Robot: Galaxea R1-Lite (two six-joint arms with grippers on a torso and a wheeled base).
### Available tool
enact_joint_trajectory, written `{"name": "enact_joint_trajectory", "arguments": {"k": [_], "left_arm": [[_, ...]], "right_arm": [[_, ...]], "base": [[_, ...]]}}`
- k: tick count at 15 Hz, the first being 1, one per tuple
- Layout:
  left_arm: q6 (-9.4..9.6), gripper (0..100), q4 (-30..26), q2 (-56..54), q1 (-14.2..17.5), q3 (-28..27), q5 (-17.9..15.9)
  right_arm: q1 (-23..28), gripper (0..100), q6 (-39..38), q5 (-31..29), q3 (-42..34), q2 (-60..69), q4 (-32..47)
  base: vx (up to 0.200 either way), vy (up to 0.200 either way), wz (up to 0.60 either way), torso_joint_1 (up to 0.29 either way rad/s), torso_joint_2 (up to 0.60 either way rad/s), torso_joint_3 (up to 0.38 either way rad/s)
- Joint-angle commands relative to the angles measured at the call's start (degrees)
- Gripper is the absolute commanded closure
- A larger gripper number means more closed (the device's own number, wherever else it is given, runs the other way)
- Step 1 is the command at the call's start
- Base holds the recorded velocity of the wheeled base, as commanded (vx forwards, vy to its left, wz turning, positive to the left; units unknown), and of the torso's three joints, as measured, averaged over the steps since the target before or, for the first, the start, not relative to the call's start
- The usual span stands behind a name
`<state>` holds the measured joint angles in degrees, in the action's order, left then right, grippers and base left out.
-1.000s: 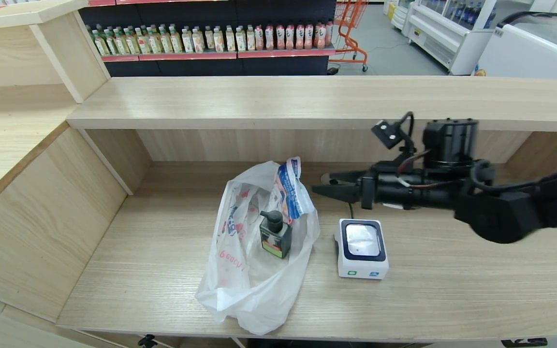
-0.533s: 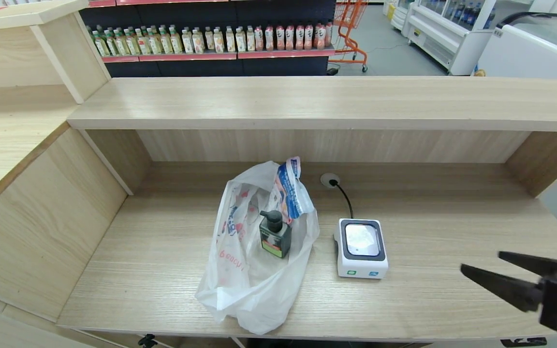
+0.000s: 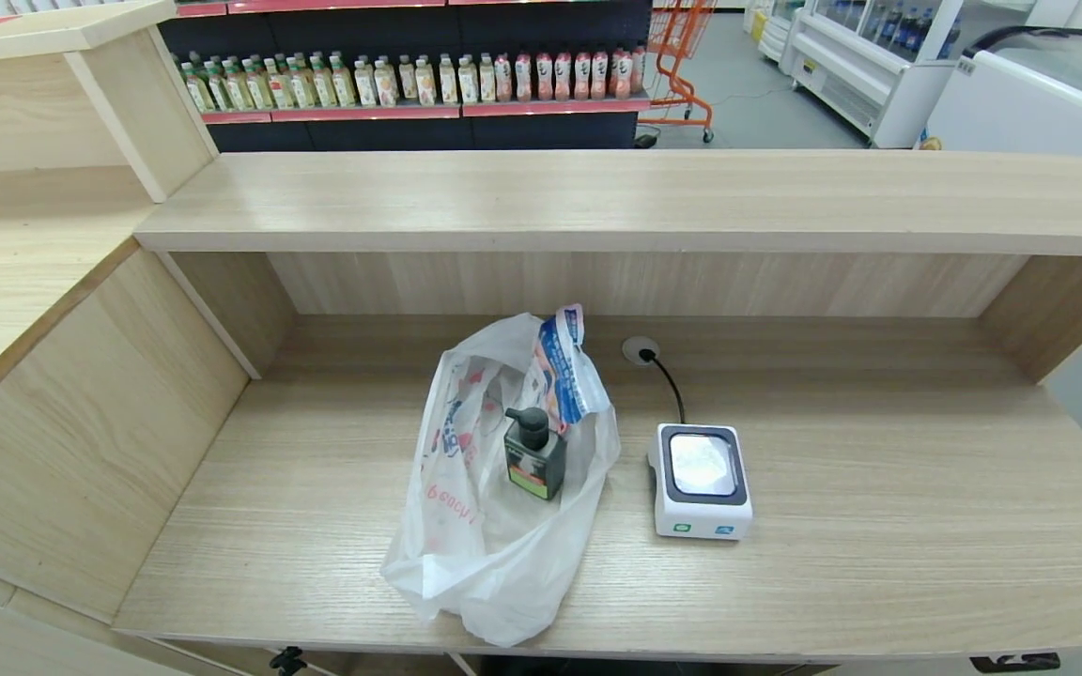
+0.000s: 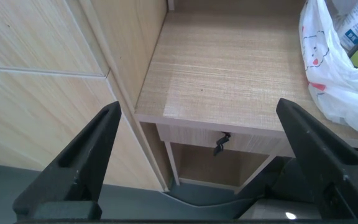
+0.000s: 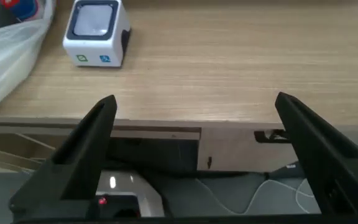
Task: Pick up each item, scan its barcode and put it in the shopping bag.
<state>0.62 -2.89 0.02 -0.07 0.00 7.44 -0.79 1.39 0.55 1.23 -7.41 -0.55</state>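
A white plastic shopping bag (image 3: 485, 488) lies open in the middle of the wooden counter (image 3: 879, 526). A dark pump bottle (image 3: 533, 458) stands upright inside it. To its right sits the white barcode scanner (image 3: 701, 481) with a dark glass window, its cable running to a hole at the back. My left gripper (image 4: 197, 155) is open, held off the counter's front left corner, with the bag (image 4: 337, 62) farther off. My right gripper (image 5: 197, 152) is open just off the counter's front edge, facing the scanner (image 5: 97, 32) and the bag (image 5: 8, 56). Both are empty.
A raised shelf (image 3: 616, 197) runs above the back of the counter, with wooden side walls left and right. A drawer with a key (image 4: 221, 143) sits under the counter's front edge. Store shelves of bottles (image 3: 409, 80) stand far behind.
My right arm has drawn back from above the scanner, down toward the front right, and has left the head view. The bag, bottle and scanner have stayed put.
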Motion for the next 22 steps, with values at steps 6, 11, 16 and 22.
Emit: {"name": "enact_joint_trajectory", "arguments": {"k": [6,11,16,22], "left_arm": [[-0.01,0,-0.01,-0.02,-0.01,0.0,0.03],[-0.01,0,-0.01,-0.02,-0.01,0.0,0.03],[0.08,0,-0.01,0.06,-0.01,0.0,-0.05],[-0.01,0,-0.01,0.06,-0.01,0.0,0.03]], "right_arm": [[0.88,100,-0.6,-0.2,-1.23,7.41,0.2],[0.88,100,-0.69,-0.2,-1.23,7.41,0.2],[0.88,100,-0.69,-0.2,-1.23,7.41,0.2],[0.88,100,-0.69,-0.2,-1.23,7.41,0.2]], "base": [[0.0,0.0,0.0,0.0,0.0,0.0],[0.0,0.0,0.0,0.0,0.0,0.0],[0.0,-0.08,0.0,0.003,0.0,0.001],[0.0,0.0,0.0,0.0,0.0,0.0]]}}
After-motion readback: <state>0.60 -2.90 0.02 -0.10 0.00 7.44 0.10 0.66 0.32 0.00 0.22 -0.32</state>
